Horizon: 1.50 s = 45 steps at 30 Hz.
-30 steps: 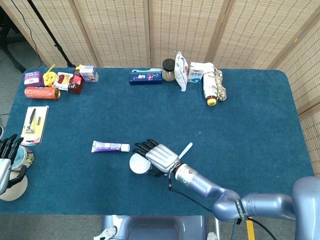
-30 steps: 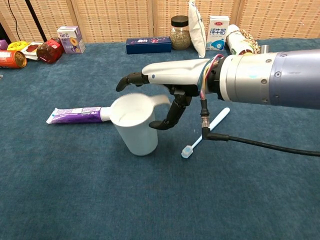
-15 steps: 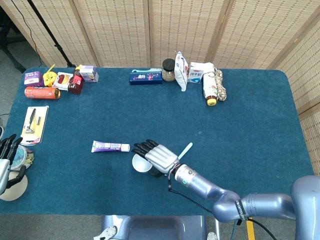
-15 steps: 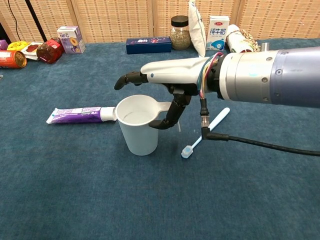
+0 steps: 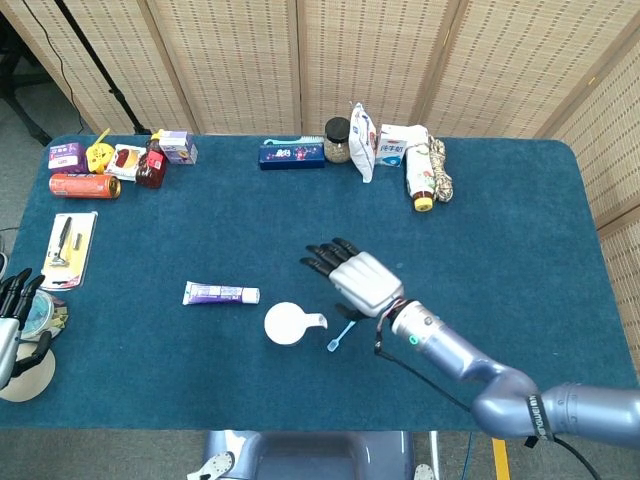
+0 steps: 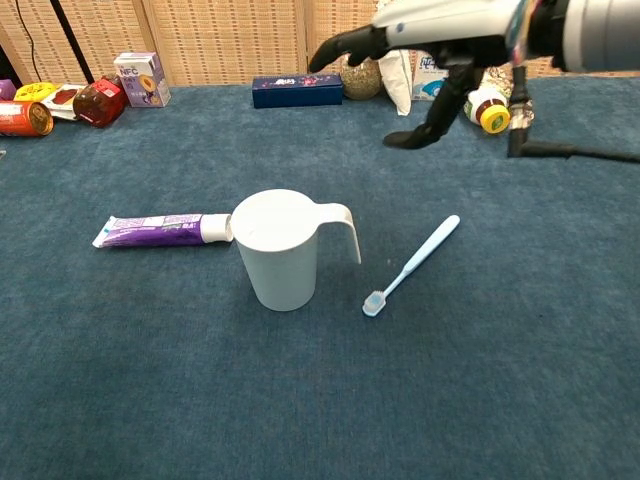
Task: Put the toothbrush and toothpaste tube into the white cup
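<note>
A white cup (image 6: 282, 247) stands upright on the blue worktop (image 6: 150, 380), the toothpaste tube (image 6: 160, 230) lying against its left side and the toothbrush (image 6: 412, 265) just right of it. Above, the right robot hand (image 5: 358, 279) hovers, fingers spread wide, holding nothing.

This is looking like a staged robot test room rather than a home. A dark blue felt-covered tabletop (image 5: 480, 250) is sitting in front of tan woven folding screens (image 5: 230, 60) that are closing off the background. Assorted groceries are lining its far edge: a glass jar with a dark lid (image 5: 337, 140), a white milk carton (image 5: 393, 145) and an orange can lying on its side (image 5: 84, 185).
</note>
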Available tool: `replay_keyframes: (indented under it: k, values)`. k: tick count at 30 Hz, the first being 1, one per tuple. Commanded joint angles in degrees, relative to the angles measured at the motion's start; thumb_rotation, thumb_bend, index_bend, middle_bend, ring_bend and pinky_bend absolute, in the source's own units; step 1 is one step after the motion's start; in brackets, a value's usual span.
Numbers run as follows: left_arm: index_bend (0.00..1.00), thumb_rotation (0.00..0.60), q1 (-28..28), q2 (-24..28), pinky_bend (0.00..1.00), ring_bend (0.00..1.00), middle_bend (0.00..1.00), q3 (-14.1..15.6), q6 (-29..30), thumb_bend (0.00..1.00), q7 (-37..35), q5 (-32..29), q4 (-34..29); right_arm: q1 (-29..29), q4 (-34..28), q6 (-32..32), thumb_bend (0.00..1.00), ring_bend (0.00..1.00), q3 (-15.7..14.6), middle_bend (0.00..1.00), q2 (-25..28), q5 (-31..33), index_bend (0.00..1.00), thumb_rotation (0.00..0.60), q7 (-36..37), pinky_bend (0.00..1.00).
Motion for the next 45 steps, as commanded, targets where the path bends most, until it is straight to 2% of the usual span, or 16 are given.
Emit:
replay_keyframes:
  k: [1, 9, 18, 28, 45]
  values:
    - [0.0, 0.6, -0.08, -0.09, 0.0, 0.0, 0.0, 0.03, -0.12, 0.41, 0.3, 0.01, -0.06, -1.48, 5.23, -2.65, 0.42, 0.0, -1.48, 0.0, 2.34, -0.75, 0.07, 0.6, 2.99, 0.0]
    - [0.0, 0.6, -0.28, -0.72, 0.0, 0.0, 0.0, -0.07, -0.45, 0.41, 2.17, -0.52, -0.46, -2.24, 17.35, -11.58, 0.42, 0.0, -5.29, 0.0, 0.04, -8.12, 0.1, 0.6, 12.0, 0.0]
    - [0.0, 0.6, -0.69, -1.22, 0.0, 0.0, 0.0, -0.29, -1.29, 0.41, 3.87, -1.57, -0.76, -0.88, 24.49, -16.03, 0.42, 0.0, -7.31, 0.0, -6.42, -15.23, 0.23, 0.6, 17.33, 0.0]
    - [0.0, 0.6, -0.89, -1.15, 0.0, 0.0, 0.0, -0.41, -1.71, 0.41, 3.99, -2.1, -0.8, 0.63, 28.56, -16.25, 0.42, 0.0, -7.5, 0.0, -10.95, -18.2, 0.34, 0.6, 18.2, 0.0]
    - [0.0, 0.6, -1.05, -1.17, 0.0, 0.0, 0.0, -0.51, -1.99, 0.41, 3.93, -2.54, -0.66, -0.1, 34.09, -11.31, 0.42, 0.0, -7.83, 0.0, -16.4, -20.93, 0.41, 0.6, 19.39, 0.0]
